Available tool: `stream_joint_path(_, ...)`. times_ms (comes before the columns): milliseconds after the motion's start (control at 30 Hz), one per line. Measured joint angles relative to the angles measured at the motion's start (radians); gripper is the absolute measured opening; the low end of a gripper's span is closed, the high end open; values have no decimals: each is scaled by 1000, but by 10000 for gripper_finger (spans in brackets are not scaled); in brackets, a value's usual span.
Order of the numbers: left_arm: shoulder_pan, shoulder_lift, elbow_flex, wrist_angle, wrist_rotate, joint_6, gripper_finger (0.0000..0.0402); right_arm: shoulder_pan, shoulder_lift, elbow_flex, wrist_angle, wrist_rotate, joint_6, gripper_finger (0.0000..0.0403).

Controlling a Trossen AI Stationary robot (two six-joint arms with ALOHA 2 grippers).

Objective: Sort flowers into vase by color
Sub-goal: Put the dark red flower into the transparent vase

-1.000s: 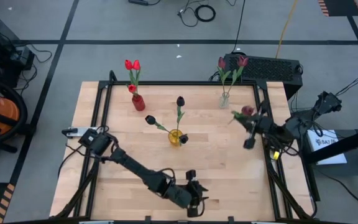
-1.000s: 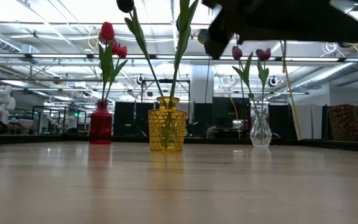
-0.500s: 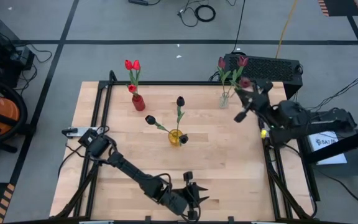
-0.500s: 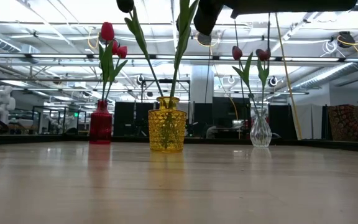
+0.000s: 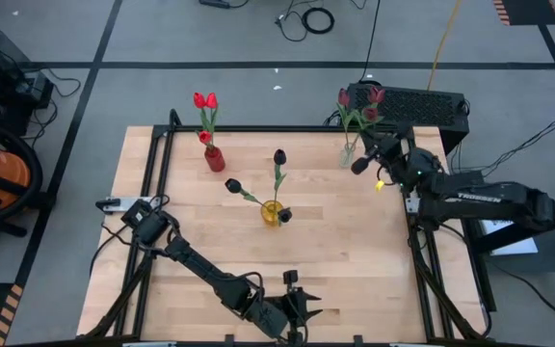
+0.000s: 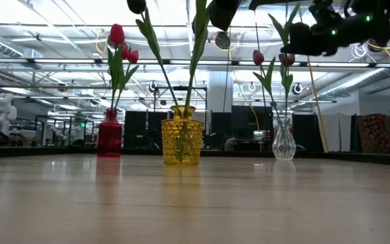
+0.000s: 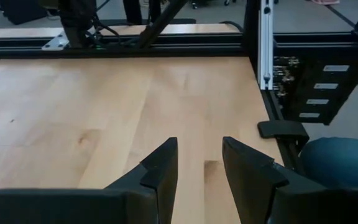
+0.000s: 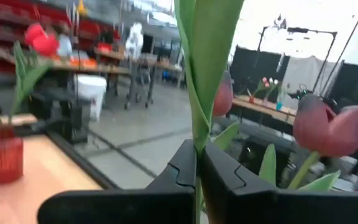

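My right gripper [image 5: 366, 156] is shut on a tulip's green stem, high over the table's far right, right beside the clear vase [image 5: 348, 154], which holds maroon tulips [image 5: 344, 97]. In the right wrist view [image 8: 197, 165] maroon heads [image 8: 334, 127] show close behind the stem. A red vase [image 5: 215, 159] holds red tulips [image 5: 204, 100]. A yellow vase [image 5: 273, 212] holds black tulips [image 5: 279, 156]. My left gripper [image 5: 292, 301] is open and empty at the near edge; it also shows in the left wrist view [image 7: 197, 165]. My right gripper pinches the tulip's stem, together with a leaf [image 8: 196, 134], between its two fingers. The fingers come about level from the table's right side and lie across the stem. The stem stands upright above the fingers, clear of the table; its lower end is hidden.
The three vases stand across the far half of the table, the yellow one [image 6: 181, 133] in the middle. A black frame rail [image 5: 422, 260] runs along the table's right edge. A black box [image 5: 417, 101] lies beyond the far edge. Bare wood [image 5: 335, 260] fills the near half.
My right gripper has carried the tulip toward the table's far edge and a little to the left, up to the clear vase, staying shut on the stem. The flower has turned from lying slantwise to standing upright.
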Motion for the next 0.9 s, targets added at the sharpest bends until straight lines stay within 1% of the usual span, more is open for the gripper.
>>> stream_joint_path(133,1,0,0,-1,1,1,134,-15,0,-110,206,-18,4,0)
stream_joint_path(267,5,0,0,-2,0,1,134,-16,0,-174,265,-13,3,0)
stream_joint_path(400,4,0,0,-2,0,1,134,-16,0,-208,278,-13,25,0)
stream_joint_path(567,4,0,0,-2,0,0,134,-16,0,-215,277,-13,58,3)
stream_joint_path(833,4,0,0,0,0,-1,134,-16,0,-215,229,-11,115,47)
stream_joint_path(900,4,0,0,0,0,-1,134,-16,0,-215,206,13,136,59)
